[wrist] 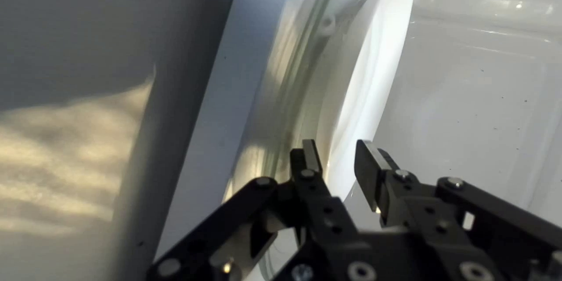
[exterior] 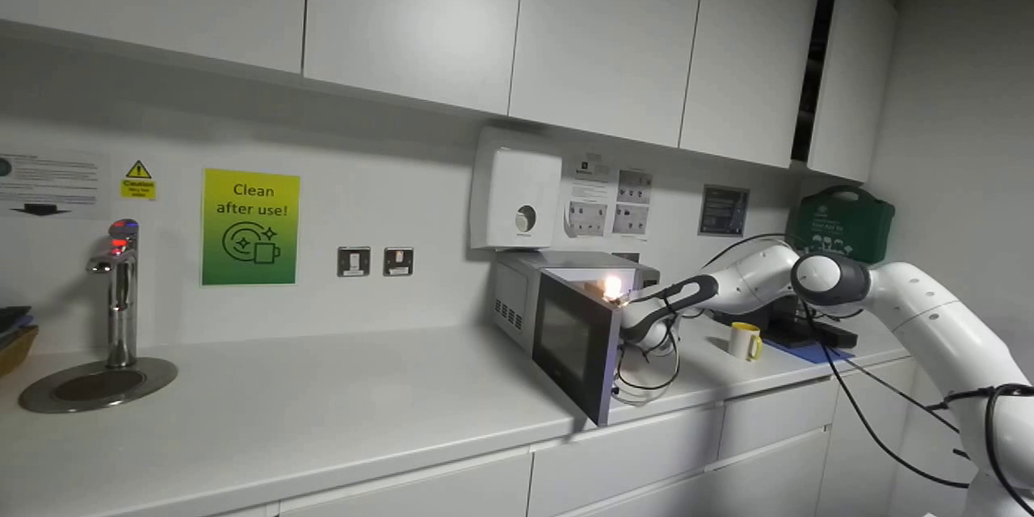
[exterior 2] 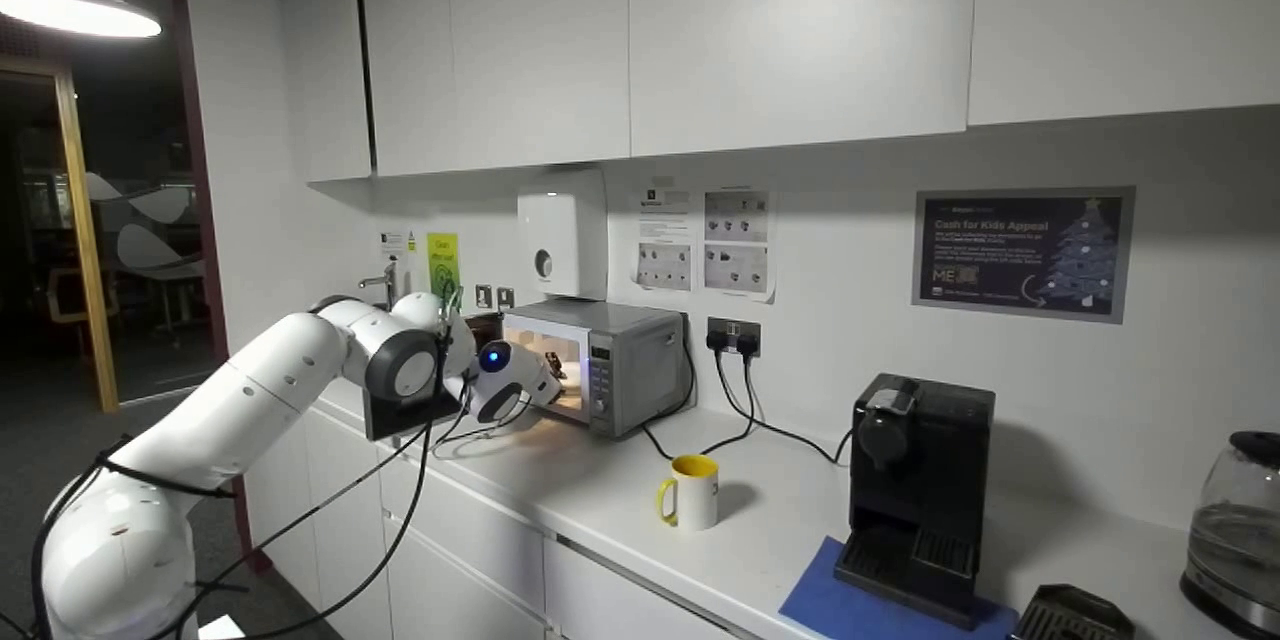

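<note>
My gripper (wrist: 334, 142) stands partly open in the wrist view, with a visible gap between its black fingers (wrist: 366, 171). A white curved dish (wrist: 377, 61) runs through and beyond that gap; I cannot tell whether a finger touches it. Beside the dish curves the edge of a clear glass turntable (wrist: 303, 59). They lie inside a lit silver microwave (exterior 2: 645, 360), whose door (exterior: 569, 339) stands open. In an exterior view the gripper (exterior 2: 556, 366) reaches into the microwave's mouth. The opened door and glare hide most of it from the opposite side.
A white mug with yellow inside (exterior 2: 697, 495) stands on the counter (exterior 2: 600, 480) near the microwave. Farther along are a black coffee machine (exterior 2: 920, 490) on a blue mat (exterior 2: 815, 590) and a glass jug (exterior 2: 1235, 530). Cables hang from the arm. A tap (exterior: 121, 299) rises at the counter's far end.
</note>
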Robot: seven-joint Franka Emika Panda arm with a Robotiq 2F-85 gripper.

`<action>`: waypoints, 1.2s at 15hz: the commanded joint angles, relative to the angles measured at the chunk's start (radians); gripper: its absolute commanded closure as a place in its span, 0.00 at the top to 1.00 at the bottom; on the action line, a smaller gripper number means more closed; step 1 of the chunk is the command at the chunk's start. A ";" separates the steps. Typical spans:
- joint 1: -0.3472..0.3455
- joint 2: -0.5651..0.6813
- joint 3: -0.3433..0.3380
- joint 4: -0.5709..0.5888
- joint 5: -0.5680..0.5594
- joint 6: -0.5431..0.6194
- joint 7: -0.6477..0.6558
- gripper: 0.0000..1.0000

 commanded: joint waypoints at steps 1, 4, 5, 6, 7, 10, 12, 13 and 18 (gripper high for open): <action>-0.059 0.044 0.066 0.039 -0.052 -0.034 0.000 0.07; -0.082 0.052 0.089 0.034 -0.068 -0.033 0.000 0.00; -0.089 0.054 0.098 0.031 -0.072 -0.031 0.000 0.00; -0.093 0.053 0.103 0.028 -0.076 -0.028 0.000 0.01; -0.095 0.048 0.106 0.021 -0.075 -0.029 0.001 0.01; -0.095 0.030 0.110 0.001 -0.072 -0.027 0.001 0.01; -0.090 0.015 0.111 -0.015 -0.071 -0.024 -0.001 0.01; -0.086 0.006 0.110 -0.022 -0.068 -0.021 -0.002 0.01; -0.067 -0.041 0.101 -0.070 -0.044 -0.014 0.002 0.01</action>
